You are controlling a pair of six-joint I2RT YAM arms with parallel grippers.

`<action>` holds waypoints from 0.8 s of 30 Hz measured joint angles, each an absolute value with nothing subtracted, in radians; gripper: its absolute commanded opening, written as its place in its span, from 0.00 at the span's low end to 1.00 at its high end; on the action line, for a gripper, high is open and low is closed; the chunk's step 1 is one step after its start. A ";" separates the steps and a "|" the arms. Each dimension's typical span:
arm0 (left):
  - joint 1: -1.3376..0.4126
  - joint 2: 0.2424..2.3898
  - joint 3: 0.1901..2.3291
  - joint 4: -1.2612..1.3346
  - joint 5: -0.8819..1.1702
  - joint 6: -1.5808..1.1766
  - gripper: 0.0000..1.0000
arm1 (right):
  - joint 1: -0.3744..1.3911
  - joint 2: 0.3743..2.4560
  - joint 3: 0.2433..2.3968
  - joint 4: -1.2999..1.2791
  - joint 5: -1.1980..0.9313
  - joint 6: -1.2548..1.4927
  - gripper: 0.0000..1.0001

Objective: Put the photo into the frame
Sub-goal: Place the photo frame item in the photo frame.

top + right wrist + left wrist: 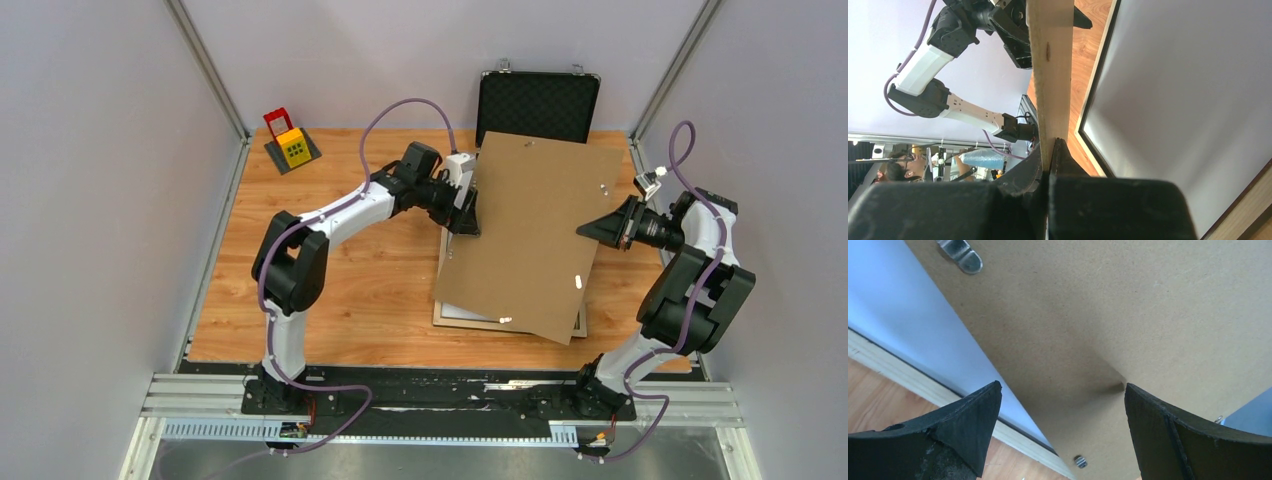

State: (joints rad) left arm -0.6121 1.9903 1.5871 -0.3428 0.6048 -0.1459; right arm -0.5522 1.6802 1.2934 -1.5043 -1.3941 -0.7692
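The frame [470, 325] lies flat on the table, pale wood rails with a black inner edge. A brown backing board, askew above it, hides most of it; I see only its near and left rails and part of the right one. The surface inside them reads pale and glossy; I cannot identify the photo there.

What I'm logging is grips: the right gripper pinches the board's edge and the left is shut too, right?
No: the left gripper is open, as the left wrist view shows. The right gripper does pinch the edge of the board.
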 measured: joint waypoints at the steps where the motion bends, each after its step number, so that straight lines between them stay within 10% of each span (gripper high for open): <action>1: -0.612 1.993 1.587 -0.338 0.614 -0.152 0.98 | -0.552 1.680 1.293 -1.504 -1.396 -0.769 0.00; 24: -0.609 1.939 1.432 -0.219 0.733 -0.311 0.53 | -0.553 1.648 1.266 -1.287 -1.428 -0.535 0.09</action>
